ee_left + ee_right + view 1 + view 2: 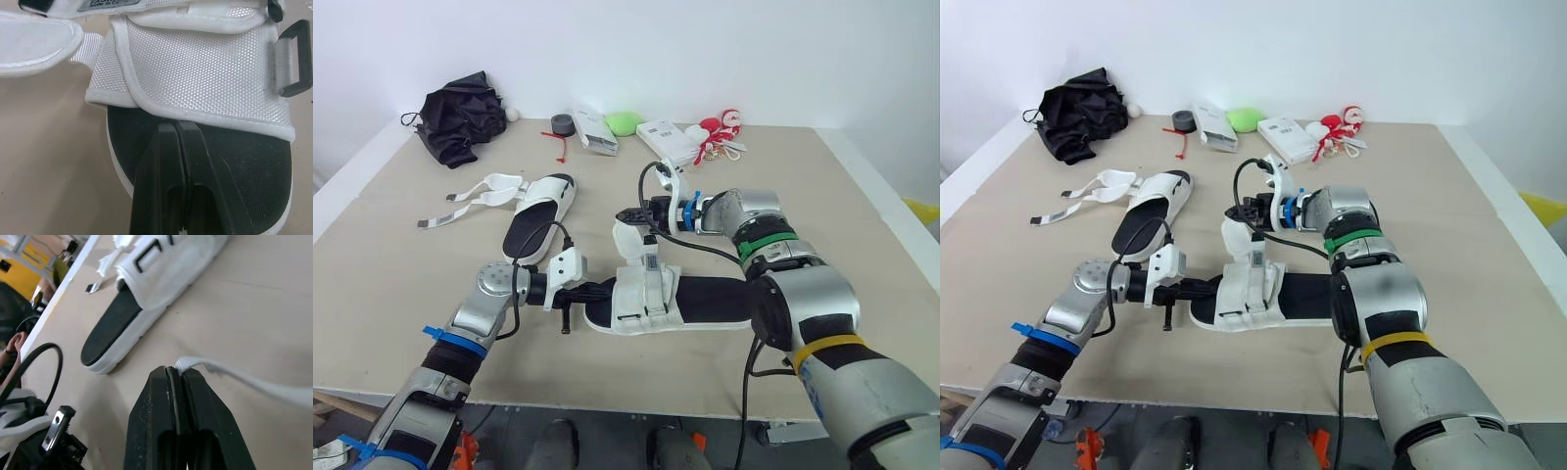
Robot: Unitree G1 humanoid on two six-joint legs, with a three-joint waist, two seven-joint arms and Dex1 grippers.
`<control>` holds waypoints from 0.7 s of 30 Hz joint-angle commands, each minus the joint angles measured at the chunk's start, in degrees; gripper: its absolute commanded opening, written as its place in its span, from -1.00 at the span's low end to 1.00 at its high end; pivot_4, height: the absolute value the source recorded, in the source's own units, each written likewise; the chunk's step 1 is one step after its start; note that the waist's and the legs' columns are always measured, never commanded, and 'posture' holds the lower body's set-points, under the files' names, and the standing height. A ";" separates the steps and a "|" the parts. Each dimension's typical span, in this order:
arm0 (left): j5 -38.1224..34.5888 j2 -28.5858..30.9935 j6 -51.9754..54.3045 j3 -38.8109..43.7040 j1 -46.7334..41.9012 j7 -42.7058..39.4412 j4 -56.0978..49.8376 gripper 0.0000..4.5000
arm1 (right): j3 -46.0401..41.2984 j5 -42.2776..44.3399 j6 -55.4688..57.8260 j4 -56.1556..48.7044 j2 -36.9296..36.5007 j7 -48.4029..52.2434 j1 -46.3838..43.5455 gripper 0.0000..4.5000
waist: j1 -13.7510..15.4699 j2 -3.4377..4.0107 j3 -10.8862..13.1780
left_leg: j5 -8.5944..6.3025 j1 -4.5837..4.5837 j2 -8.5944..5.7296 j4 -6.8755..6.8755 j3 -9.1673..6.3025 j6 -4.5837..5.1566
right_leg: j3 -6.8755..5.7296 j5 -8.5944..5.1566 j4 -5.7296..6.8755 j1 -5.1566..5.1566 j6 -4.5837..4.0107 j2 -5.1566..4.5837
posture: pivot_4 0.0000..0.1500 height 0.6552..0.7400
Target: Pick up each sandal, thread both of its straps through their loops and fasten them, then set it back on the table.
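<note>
- One sandal [705, 299] lies nearest on the table [862, 215], long axis left to right; the left gripper [176, 127], fingers shut together, bears on its left end.
- Just beyond, the right gripper [175, 369] pinches its strap [234, 377], lifted above the sandal.
- Farther left, the second sandal [540, 211] lies unfastened, nearer the left arm.

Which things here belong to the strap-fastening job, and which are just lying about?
Job: near sandal, its strap pinched in the right gripper, left gripper, far sandal.
Lying about: black bundle, tape roll, green lump, white box, second white box, red-and-white trinkets.
</note>
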 commanded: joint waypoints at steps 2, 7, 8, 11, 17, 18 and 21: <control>5.10 0.41 2.95 -3.69 2.56 1.00 5.17 -1.00 | 1.64 2.68 -3.78 -21.67 -1.70 12.18 7.08 -0.98 | 0.01 0.01 0.01 | 0.01 -0.01 0.00 0.05 -0.05 -0.01 | 0.03 0.00 0.04 0.03 0.04 0.05 | 1.00 0.95; 5.16 0.41 2.78 -3.86 2.42 0.69 5.43 -1.00 | 1.39 8.35 -0.91 -44.26 -4.78 18.58 16.33 -0.98 | 0.09 0.03 0.01 | 0.04 -0.03 0.00 0.04 -0.13 -0.06 | 0.07 0.01 0.10 0.01 0.07 0.14 | 1.00 0.95; 5.18 0.42 2.73 -3.87 2.42 0.66 5.44 -1.00 | 1.12 9.34 -0.30 -47.25 -5.44 19.03 17.65 -0.98 | 0.12 0.04 0.03 | 0.04 -0.03 0.00 0.04 -0.13 -0.07 | 0.07 0.01 0.10 0.02 0.06 0.14 | 1.00 0.95; 5.19 0.38 2.77 -3.91 2.31 0.62 5.48 -1.00 | 0.99 11.93 0.51 -56.44 -8.19 21.25 22.03 -0.98 | 0.10 0.07 0.05 | 0.08 -0.04 0.00 0.04 -0.13 -0.12 | 0.08 0.03 0.11 -0.02 0.04 0.13 | 1.00 0.95; 5.18 0.50 2.73 -3.99 2.35 0.44 5.48 -1.00 | 8.91 10.62 -3.22 -75.95 -14.83 25.45 33.70 -0.98 | 0.18 0.06 0.07 | 0.06 -0.16 0.00 0.02 -0.08 -0.22 | 0.11 -0.13 0.10 -0.06 0.13 0.13 | 1.00 0.95; 5.16 0.49 2.76 -4.01 2.26 0.40 5.55 -1.00 | 12.17 7.68 -6.08 -78.19 -16.40 25.90 35.83 -0.98 | 0.13 0.06 0.07 | 0.05 -0.16 0.00 0.02 -0.08 -0.22 | 0.11 -0.14 0.10 -0.06 0.13 0.13 | 1.00 0.95; 5.21 0.32 2.75 -4.09 1.86 0.32 5.94 -1.00 | 20.97 -1.47 -14.29 -79.93 -19.84 24.50 39.89 -0.98 | 0.09 0.07 0.05 | -0.05 -0.04 0.07 -0.04 -0.11 -0.31 | 0.10 -0.33 0.12 -0.02 0.09 0.24 | 1.00 0.95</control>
